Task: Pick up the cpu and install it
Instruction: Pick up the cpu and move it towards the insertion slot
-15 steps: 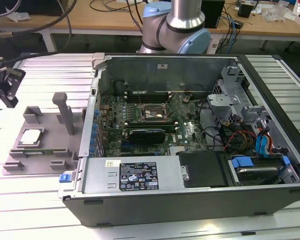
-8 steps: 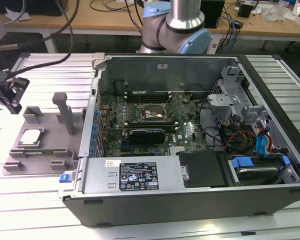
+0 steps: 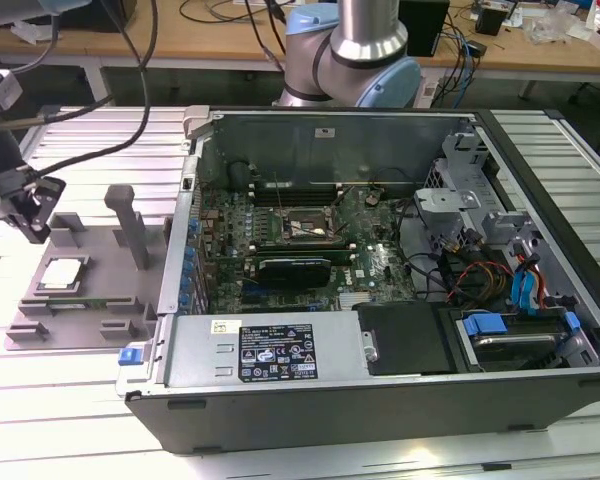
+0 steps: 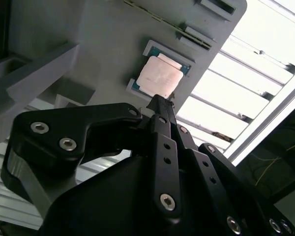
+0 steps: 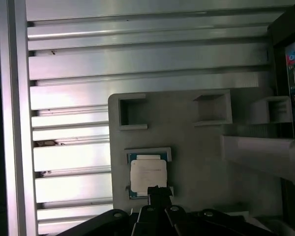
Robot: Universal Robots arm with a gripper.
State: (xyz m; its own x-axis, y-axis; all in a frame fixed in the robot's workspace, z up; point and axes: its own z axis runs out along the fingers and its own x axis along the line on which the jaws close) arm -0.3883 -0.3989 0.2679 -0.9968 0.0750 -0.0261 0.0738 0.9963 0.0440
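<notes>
I see the gripper (image 4: pixel 163 100) poised over the cpu (image 5: pixel 147 176)
Its fingers (image 4: pixel 160 129) sit pressed together, gripping nothing, tips by the cpu's edge; it lies in the grey holder (image 5: pixel 196 147)

A ribbed aluminium counter (image 3: pixel 80 122) lies brightly lit beneath the tool (image 3: pixel 32 228). Well beyond it stands a wooden workbench (image 3: pixel 210 45) strewn with cables (image 3: pixel 220 12).

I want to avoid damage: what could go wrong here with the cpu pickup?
1. The claw is over the edge of the cpu, not centred; going down could scrape or tilt it in the holder.
2. The tall post stands close by; the claw might hit it.
</notes>
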